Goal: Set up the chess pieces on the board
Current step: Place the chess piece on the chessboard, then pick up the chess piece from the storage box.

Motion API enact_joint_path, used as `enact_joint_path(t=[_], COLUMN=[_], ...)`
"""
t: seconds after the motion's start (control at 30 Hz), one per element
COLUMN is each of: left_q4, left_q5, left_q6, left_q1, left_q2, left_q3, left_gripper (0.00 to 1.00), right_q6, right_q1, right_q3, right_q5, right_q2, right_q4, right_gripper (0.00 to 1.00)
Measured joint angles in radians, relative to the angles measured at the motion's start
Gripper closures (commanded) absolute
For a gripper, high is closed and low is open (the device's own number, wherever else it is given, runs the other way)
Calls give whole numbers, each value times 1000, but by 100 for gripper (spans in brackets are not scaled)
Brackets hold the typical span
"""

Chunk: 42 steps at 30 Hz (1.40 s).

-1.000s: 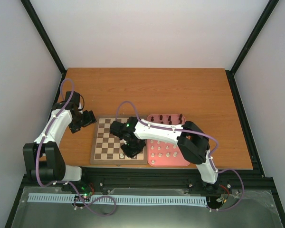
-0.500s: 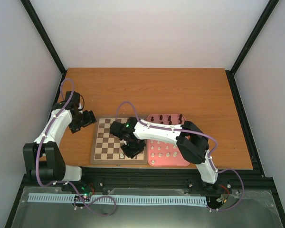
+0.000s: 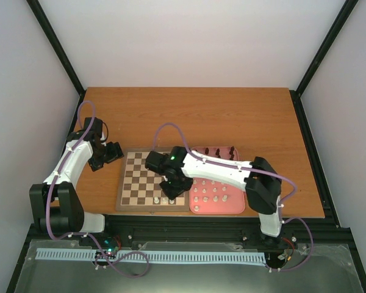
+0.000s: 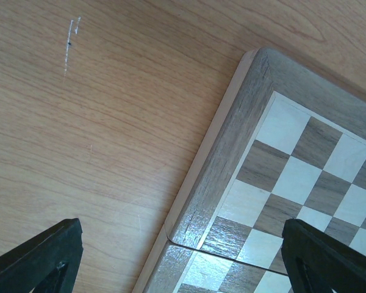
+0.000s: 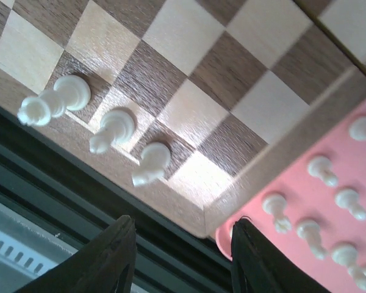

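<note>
The board (image 3: 143, 177) lies at the table's near edge, left of the middle. Three cream-white chess pieces (image 5: 113, 129) stand in its near row, toward the right corner, and they also show small in the top view as chess pieces (image 3: 163, 200). My right gripper (image 3: 174, 190) hovers just above that corner. Its jaws (image 5: 186, 262) are open with nothing between them, over the board's near edge. More white pieces (image 3: 210, 194) and dark pieces (image 3: 218, 152) stand in the pink tray (image 3: 238, 207). My left gripper (image 3: 113, 152) hangs open over the bare table just left of the board, empty.
The pink tray (image 5: 329, 207) touches the board's right side. A black frame rail (image 3: 189, 229) runs right below the near edge of the board. Bare wooden table (image 3: 189, 116) stretches behind the board and the tray.
My right gripper has opened and left a white piece standing in the near row. It has shifted a little right toward the board's corner, its elbow swinging right. The left arm has not moved.
</note>
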Motion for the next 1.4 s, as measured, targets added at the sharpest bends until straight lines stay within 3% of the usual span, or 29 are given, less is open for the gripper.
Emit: enact_joint_path(t=[0.13, 0.33, 0.53, 1.23, 1.4], left_q4=[0, 0, 0, 0, 0], left_q5=[0, 0, 0, -1, -1], left_q6=[0, 0, 0, 0, 0], left_q1=[0, 0, 0, 0, 0], left_q2=[0, 5, 5, 5, 5], left_q3=[0, 0, 0, 0, 0], left_gripper=[0, 0, 0, 0, 0], right_q6=[23, 77, 122, 127, 121], right_q1=[-1, -9, -10, -54, -55], right_q3=[-50, -272, -402, -483, -483], right_q5=[26, 7, -24, -53, -60], right_q2=[-89, -227, -243, -214, -205], right_q4=[-16, -5, 45, 185, 201], right_gripper=[56, 57, 58, 63, 68])
